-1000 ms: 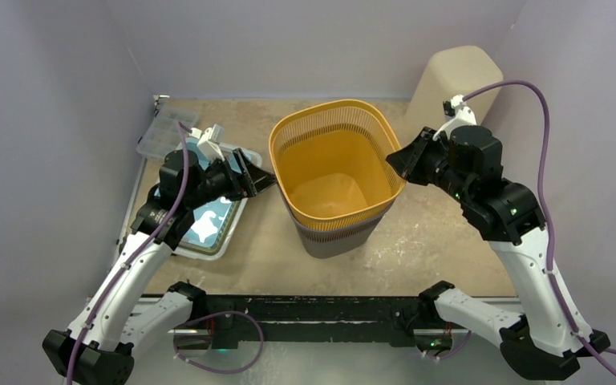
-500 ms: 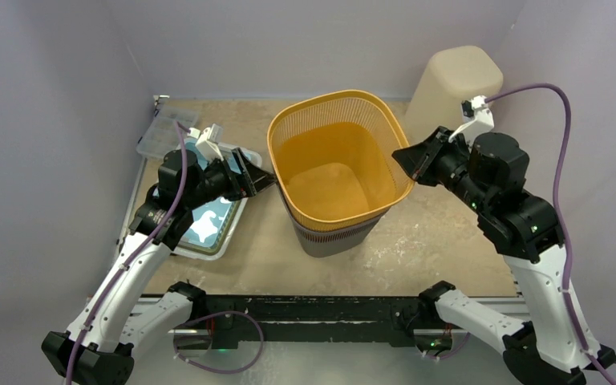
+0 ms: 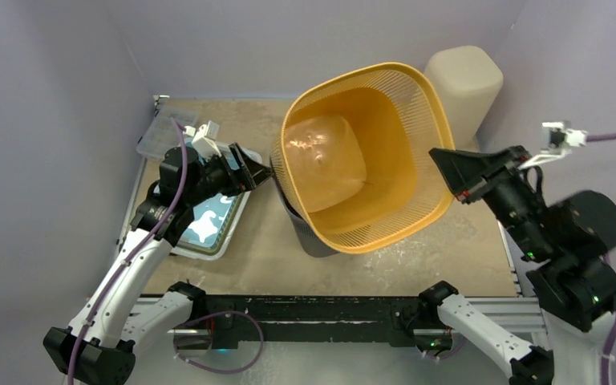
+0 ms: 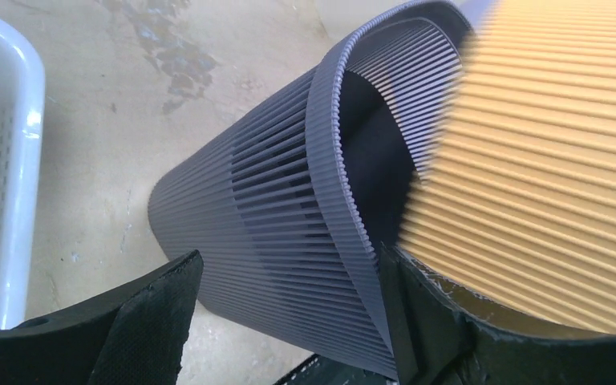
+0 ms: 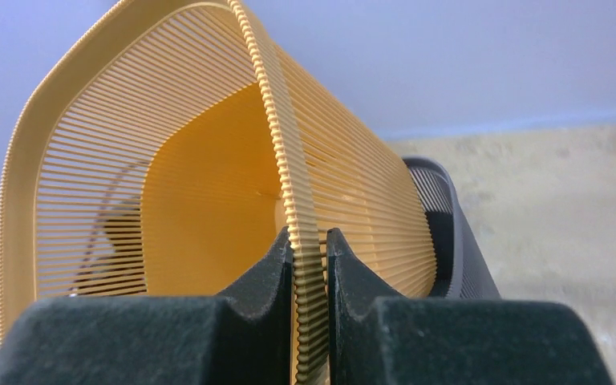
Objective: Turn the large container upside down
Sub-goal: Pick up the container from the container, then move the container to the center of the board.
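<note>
**A:** What does the right gripper (image 5: 309, 241) have?

**B:** Its two fingers are pinched almost together on the rim of the yellow slatted basket (image 5: 208, 184), one pad inside the wall and one outside, with only the rim's thickness between them.

**A:** And where is that basket?

**B:** It is up off the table (image 3: 449, 249) and tipped, with its open mouth turned up toward the overhead camera. The right gripper (image 3: 441, 156) holds it by the right-hand edge. Its base end is at the mouth of a grey slatted basket (image 3: 313, 241) that stands underneath it. I cannot tell how far in it reaches.

**A:** What about the left gripper (image 4: 289, 265)?

**B:** It is spread wide and grips nothing. The grey slatted basket (image 4: 273, 216) lies between its fingers, and the right-hand finger is against the yellow wall.

**A:** And around them?

**B:** A beige container (image 3: 465, 80) stands just behind the yellow slatted basket (image 3: 401, 160). On the left side, a white tray (image 3: 224, 241) lies under the left arm, with a clear plastic box (image 3: 156, 136) behind it.
</note>
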`<control>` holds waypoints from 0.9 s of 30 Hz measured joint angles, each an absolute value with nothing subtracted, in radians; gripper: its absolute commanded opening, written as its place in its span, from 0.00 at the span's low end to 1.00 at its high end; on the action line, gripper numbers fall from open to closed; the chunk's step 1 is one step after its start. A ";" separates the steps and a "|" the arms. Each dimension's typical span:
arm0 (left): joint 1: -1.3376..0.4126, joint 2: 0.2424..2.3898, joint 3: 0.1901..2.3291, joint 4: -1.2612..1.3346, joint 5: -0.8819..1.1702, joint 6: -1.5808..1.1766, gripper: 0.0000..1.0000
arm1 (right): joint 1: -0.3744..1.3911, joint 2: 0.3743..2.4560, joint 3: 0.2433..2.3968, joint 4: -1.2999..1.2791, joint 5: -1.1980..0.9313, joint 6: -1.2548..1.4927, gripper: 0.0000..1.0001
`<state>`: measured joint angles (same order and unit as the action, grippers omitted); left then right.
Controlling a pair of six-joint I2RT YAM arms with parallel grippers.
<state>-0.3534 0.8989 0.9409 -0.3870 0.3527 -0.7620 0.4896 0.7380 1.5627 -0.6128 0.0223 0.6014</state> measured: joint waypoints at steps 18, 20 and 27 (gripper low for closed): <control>-0.349 1.023 1.023 -0.361 0.314 -0.744 0.71 | 0.506 0.585 1.622 -0.545 -0.203 0.507 0.00; -0.349 1.052 1.047 -0.361 0.310 -0.730 0.67 | 0.510 0.597 1.636 -0.561 -0.233 0.486 0.00; -0.350 1.109 1.105 -0.365 0.318 -0.676 0.58 | 0.529 0.619 1.657 -0.562 -0.352 0.445 0.00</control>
<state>-0.3504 1.1088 1.1046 -0.3653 0.3183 -0.6758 0.5285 0.6186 1.6569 -0.5625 -0.3515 0.4450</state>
